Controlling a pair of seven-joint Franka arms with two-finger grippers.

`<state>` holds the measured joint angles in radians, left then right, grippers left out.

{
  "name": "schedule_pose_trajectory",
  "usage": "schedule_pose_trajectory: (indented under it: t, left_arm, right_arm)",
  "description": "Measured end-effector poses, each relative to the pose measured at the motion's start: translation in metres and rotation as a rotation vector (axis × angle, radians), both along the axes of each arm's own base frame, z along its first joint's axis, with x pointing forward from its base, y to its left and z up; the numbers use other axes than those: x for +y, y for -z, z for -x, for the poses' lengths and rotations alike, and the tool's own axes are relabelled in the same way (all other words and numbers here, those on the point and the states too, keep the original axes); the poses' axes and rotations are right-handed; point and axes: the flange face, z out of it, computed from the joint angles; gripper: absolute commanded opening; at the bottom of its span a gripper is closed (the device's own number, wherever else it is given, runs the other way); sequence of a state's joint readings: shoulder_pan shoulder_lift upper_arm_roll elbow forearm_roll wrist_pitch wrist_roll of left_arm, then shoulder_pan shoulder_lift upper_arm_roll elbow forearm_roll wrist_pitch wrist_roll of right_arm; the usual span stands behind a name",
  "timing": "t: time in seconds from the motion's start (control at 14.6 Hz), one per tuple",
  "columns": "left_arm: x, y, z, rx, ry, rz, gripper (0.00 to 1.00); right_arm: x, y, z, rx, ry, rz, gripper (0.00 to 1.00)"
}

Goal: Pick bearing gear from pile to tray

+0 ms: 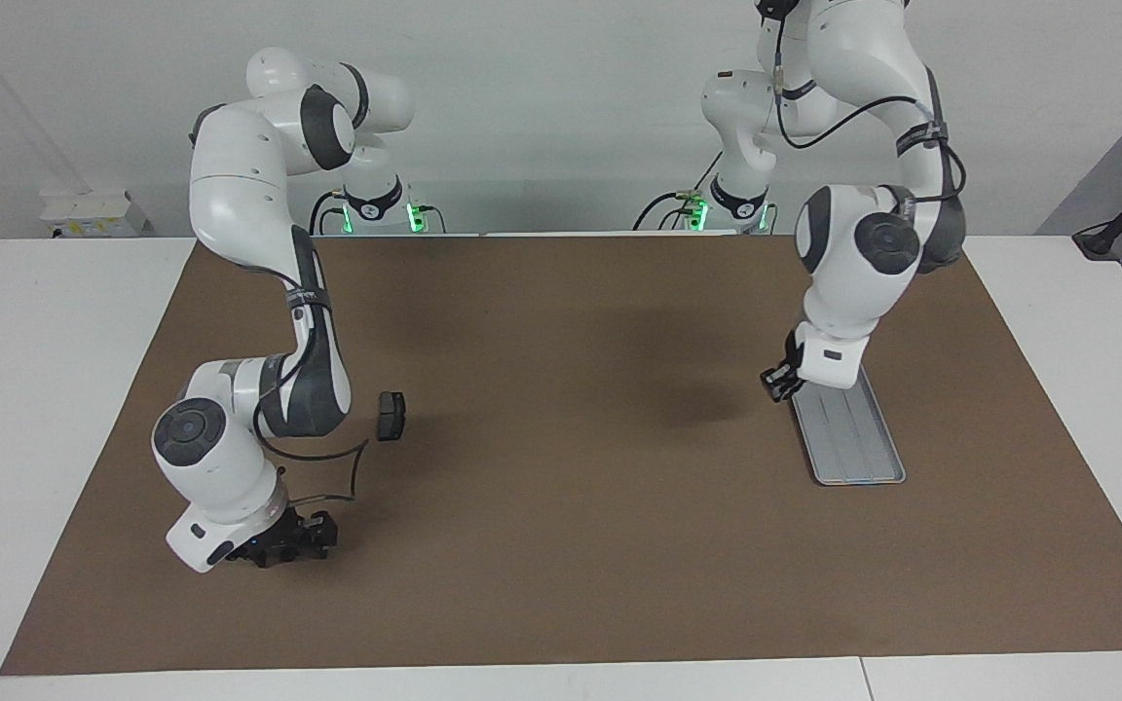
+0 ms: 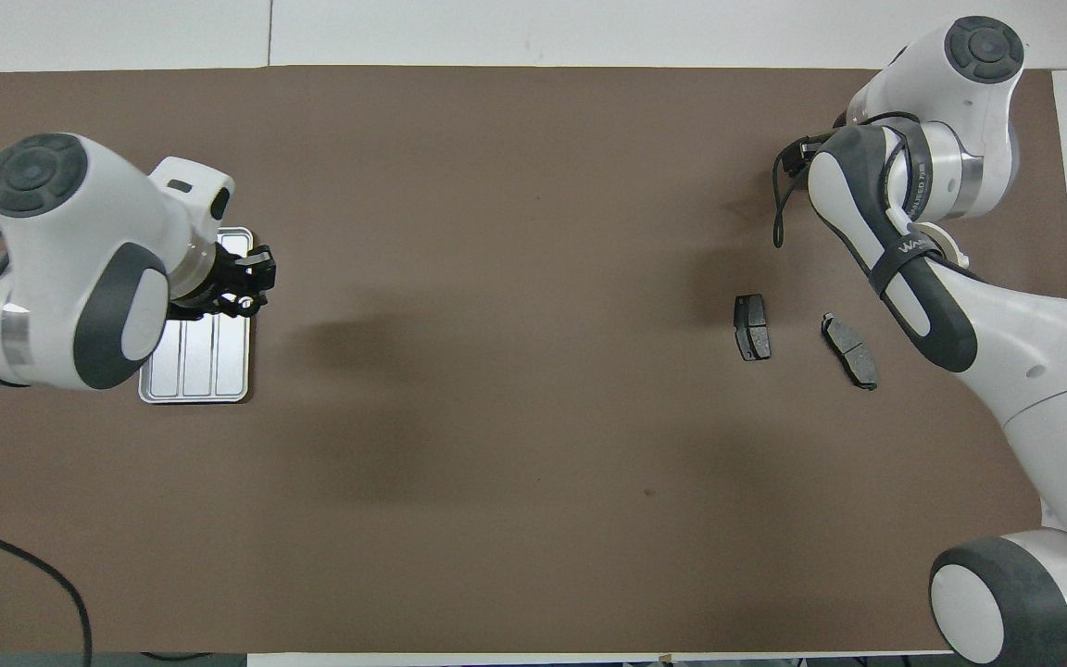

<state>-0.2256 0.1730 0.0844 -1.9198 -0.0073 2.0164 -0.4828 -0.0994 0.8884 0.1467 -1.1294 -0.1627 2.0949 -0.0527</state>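
The silver-grey ribbed tray (image 1: pixel 853 443) lies toward the left arm's end of the table and also shows in the overhead view (image 2: pixel 209 366). My left gripper (image 1: pixel 781 380) hangs just over the tray's edge nearer to the table's middle; it also shows in the overhead view (image 2: pixel 244 278). Of the pile, two dark grey pads (image 2: pixel 752 327) (image 2: pixel 849 350) lie toward the right arm's end. The facing view shows only one pad (image 1: pixel 391 415). My right gripper (image 1: pixel 293 545) is low at the mat, farther from the robots than the pads. The arm mostly covers it in the overhead view (image 2: pixel 797 148). The white bracket and tiny black pieces are hidden.
A brown mat (image 1: pixel 571 535) covers the table. A black cable (image 1: pixel 347 467) loops from the right arm's wrist near the pad. A white box (image 1: pixel 93 212) sits at the table's edge nearer to the robots, off the mat.
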Motion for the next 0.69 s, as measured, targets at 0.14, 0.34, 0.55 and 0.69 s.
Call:
schedule_pose_trajectory:
  t: [0.14,0.34,0.55,0.69]
  left_arm:
    - [0.057,0.006,0.004,0.015,0.060,0.013,0.00]
    - [0.104,0.020,0.006,-0.018,0.132,0.022,0.00]
    - [0.103,0.049,0.015,-0.056,0.154,0.020,0.00]
    - [0.097,0.066,0.024,-0.059,0.163,0.021,0.00]
  right_arm:
    - [0.000,-0.002,-0.001,-0.004,0.000,-0.001,0.73]
    - [-0.005,-0.003,-0.001,-0.005,0.006,-0.001,0.62]
    - [-0.011,-0.003,-0.001,-0.005,0.015,-0.001,0.58]
    - [-0.016,-0.003,0.000,0.000,0.021,-0.001,0.57]
